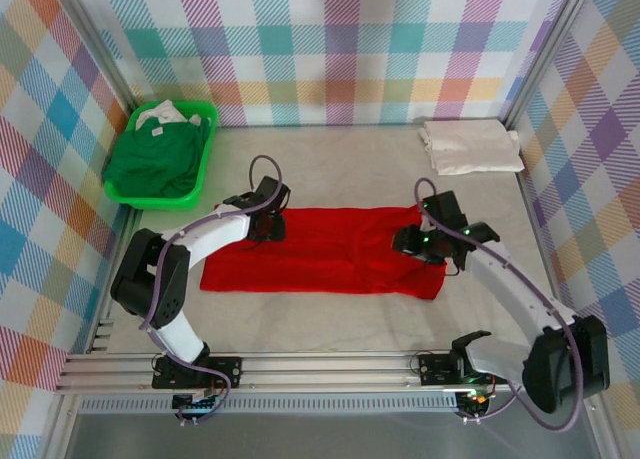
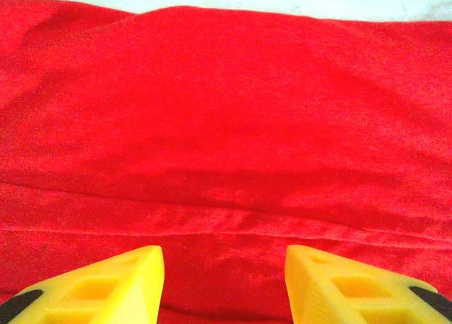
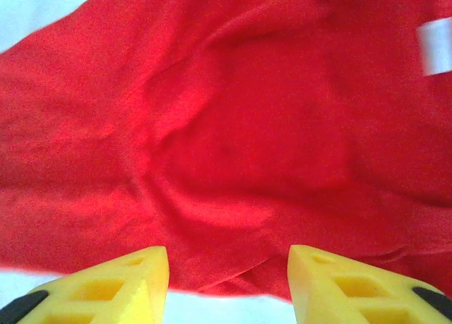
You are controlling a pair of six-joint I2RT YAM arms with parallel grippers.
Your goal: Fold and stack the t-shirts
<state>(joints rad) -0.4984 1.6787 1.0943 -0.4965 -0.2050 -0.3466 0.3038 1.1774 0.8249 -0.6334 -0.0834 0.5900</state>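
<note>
Left hand (image 2: 224, 266), right hand (image 3: 228, 266) — one red t-shirt (image 1: 330, 251)

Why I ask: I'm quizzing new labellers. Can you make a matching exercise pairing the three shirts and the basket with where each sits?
Things:
1 red shirt
2 white shirt
3 green shirt
4 basket

Places:
A far left corner
B folded, far right corner
C spread out in the middle
D bunched inside the basket

Pairs: 1-C, 2-B, 3-D, 4-A
</note>
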